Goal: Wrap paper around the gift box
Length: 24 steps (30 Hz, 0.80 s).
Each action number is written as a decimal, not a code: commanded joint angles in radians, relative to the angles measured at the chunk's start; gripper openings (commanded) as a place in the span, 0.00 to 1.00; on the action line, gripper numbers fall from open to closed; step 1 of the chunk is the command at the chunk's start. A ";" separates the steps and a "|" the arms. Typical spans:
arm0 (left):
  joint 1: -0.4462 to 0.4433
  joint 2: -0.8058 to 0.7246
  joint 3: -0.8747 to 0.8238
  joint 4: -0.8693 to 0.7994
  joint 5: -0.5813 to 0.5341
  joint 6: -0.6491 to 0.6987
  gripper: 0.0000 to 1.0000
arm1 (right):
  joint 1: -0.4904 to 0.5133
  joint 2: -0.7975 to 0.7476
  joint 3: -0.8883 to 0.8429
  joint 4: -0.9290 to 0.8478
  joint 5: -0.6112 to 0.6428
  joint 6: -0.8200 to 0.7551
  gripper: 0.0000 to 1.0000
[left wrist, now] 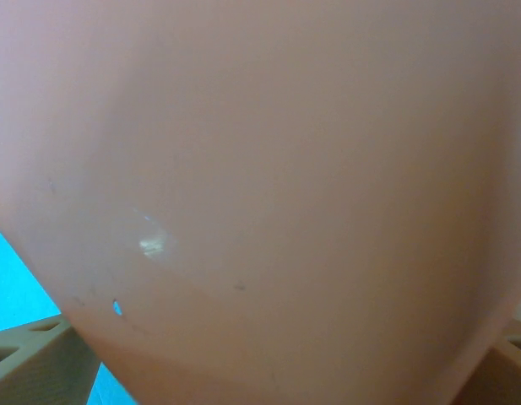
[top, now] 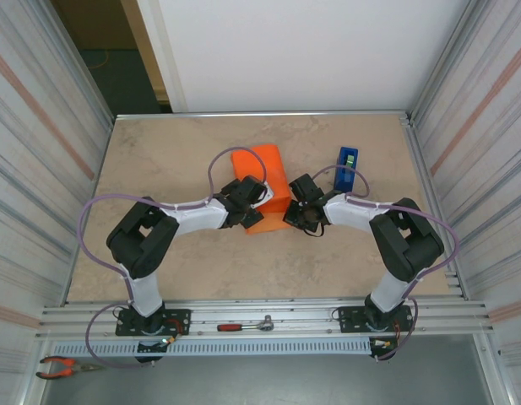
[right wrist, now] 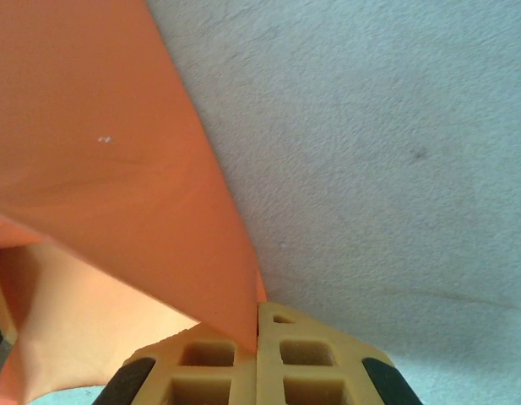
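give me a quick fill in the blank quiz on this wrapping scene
1. The right gripper is ____ on an edge of the orange paper.
2. The left gripper has its jaws ____.
3. In the top view, the blue tape dispenser stands to the ____ of the paper.
4. The ratchet on the rail between the arm bases has a ____ handle.

Missing words: shut; open; right; red.
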 commanded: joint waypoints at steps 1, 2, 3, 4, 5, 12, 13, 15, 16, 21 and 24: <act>-0.010 0.009 0.022 -0.014 -0.018 0.003 0.97 | 0.012 -0.034 0.029 -0.026 0.015 -0.010 0.00; -0.010 0.010 0.023 -0.016 -0.018 0.003 0.97 | 0.012 -0.035 0.031 -0.025 0.012 -0.010 0.00; -0.011 0.011 0.025 -0.017 -0.018 0.004 0.97 | 0.013 -0.037 0.032 -0.019 0.008 -0.010 0.00; -0.010 0.012 0.026 -0.018 -0.018 0.005 0.97 | 0.013 -0.037 0.034 -0.015 0.001 -0.008 0.00; -0.011 0.012 0.025 -0.018 -0.017 0.004 0.97 | 0.013 -0.036 0.034 -0.007 -0.004 -0.006 0.00; -0.011 0.013 0.028 -0.019 -0.013 0.004 0.97 | 0.013 -0.024 0.033 0.034 -0.035 0.019 0.00; -0.010 0.013 0.027 -0.019 -0.014 0.003 0.97 | 0.012 -0.021 0.030 0.046 -0.042 0.025 0.00; -0.010 0.015 0.027 -0.019 -0.013 0.004 0.97 | 0.013 -0.016 0.024 0.072 -0.056 0.039 0.00; -0.011 0.015 0.027 -0.018 -0.012 0.004 0.97 | 0.013 -0.014 0.018 0.089 -0.063 0.048 0.00; -0.010 0.017 0.028 -0.018 -0.012 0.004 0.97 | 0.013 0.000 0.003 0.154 -0.087 0.081 0.00; -0.010 0.016 0.028 -0.018 -0.010 0.004 0.97 | 0.013 0.005 -0.009 0.200 -0.095 0.101 0.00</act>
